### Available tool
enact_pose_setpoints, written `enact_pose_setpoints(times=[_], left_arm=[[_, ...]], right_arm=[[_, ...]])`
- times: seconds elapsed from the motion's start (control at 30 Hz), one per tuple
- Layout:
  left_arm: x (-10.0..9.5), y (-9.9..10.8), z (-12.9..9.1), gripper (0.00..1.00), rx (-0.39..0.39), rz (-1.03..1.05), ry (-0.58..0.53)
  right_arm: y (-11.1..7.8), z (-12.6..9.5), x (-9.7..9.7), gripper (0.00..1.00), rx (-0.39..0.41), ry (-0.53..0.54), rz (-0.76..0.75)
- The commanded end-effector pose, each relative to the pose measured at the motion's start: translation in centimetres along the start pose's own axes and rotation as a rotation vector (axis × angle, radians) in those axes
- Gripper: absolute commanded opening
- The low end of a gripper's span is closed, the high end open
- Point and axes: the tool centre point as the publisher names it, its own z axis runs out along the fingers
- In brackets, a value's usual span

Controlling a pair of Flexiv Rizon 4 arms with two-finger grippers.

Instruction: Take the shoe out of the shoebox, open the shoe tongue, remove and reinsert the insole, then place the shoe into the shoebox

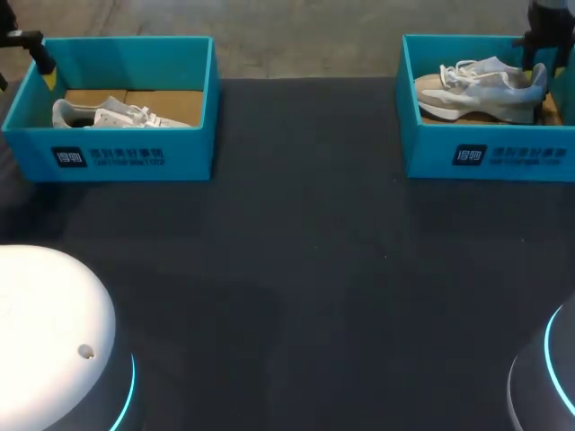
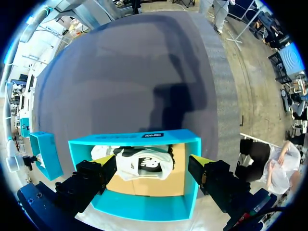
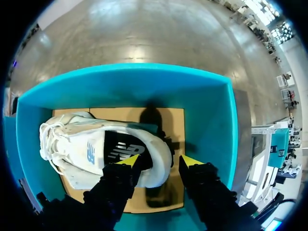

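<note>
Now: right hand (image 3: 160, 160) half open over shoe (image 3: 86, 144) heel, shoebox (image 3: 211, 120) walls around; left hand (image 2: 154, 163) open above other shoebox (image 2: 144, 209).

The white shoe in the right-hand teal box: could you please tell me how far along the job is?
Nothing looks done yet: the white lace-up sneaker lies inside the teal cardboard shoebox. In hand: the right pincer hangs half open at its heel, not gripping it. Left to do: lifting it out, opening the tongue, taking the insole out and back in, then returning it.
</note>
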Motion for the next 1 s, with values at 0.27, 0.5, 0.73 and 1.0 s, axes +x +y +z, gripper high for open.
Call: enact_pose_setpoints(times=[0.27,0.5,0.73,1.0], left_arm=[[0.0,-0.1,0.0,1.00,-0.003,0.001,0.001],[0.0,-0.1,0.0,1.00,-0.003,0.001,0.001],[0.0,-0.1,0.0,1.00,-0.003,0.001,0.001],[0.0,-0.1,0.0,1.00,-0.003,0.001,0.001]], right_arm=[[0.1,1.6,0.0,0.49,0.020,-0.004,0.011],[0.1,2.4,0.2,0.53,0.028,-0.006,0.014],[0.2,3.0,0.5,0.68,0.037,0.002,0.018],[0.2,3.7,0.5,0.71,0.047,0.003,0.027]])
